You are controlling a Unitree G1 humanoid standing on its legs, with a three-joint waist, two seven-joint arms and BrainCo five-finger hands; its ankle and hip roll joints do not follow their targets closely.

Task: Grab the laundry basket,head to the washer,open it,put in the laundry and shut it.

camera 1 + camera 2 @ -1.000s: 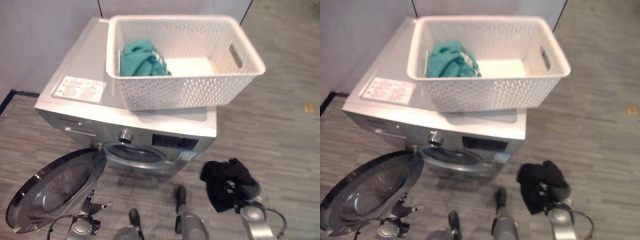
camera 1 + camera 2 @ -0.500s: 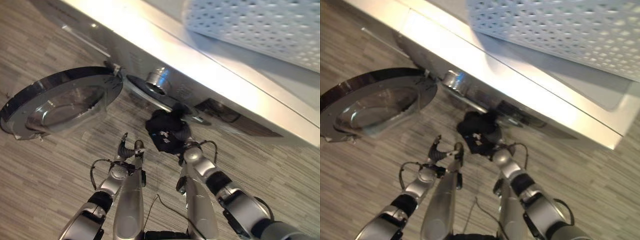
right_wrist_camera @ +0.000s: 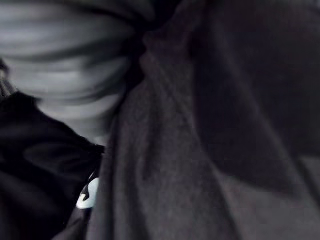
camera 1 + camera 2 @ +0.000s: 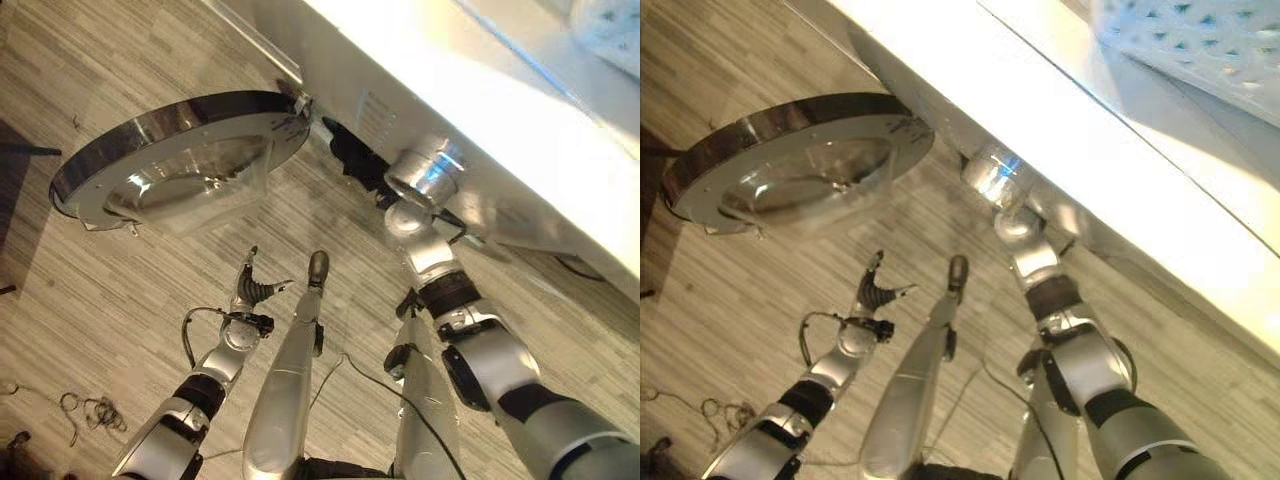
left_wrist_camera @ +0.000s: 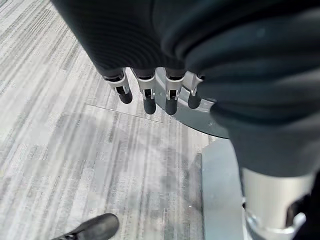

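- A black garment [image 4: 352, 160] is seen at the washer's [image 4: 520, 150] drum opening, where the right arm reaches in; dark cloth is pressed close around the right hand [image 3: 75, 65].
- Whether that hand's fingers are curled cannot be told.
- The left hand [image 4: 252, 288] is held over the floor [image 4: 90, 290] below the open door [image 4: 180, 165], fingers relaxed and spread, nothing gripped.
- The white basket [image 4: 1200, 40] is set atop the washer.

white basket [image 4: 1200, 40] atop the silver washer [image 4: 1060, 140]

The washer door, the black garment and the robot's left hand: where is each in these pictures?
washer door [image 4: 180, 165], left eye view, on its glass centre.
black garment [image 4: 355, 160], left eye view, on the cloth at the washer's opening.
left hand [image 4: 250, 290], left eye view, on its palm above the floor.
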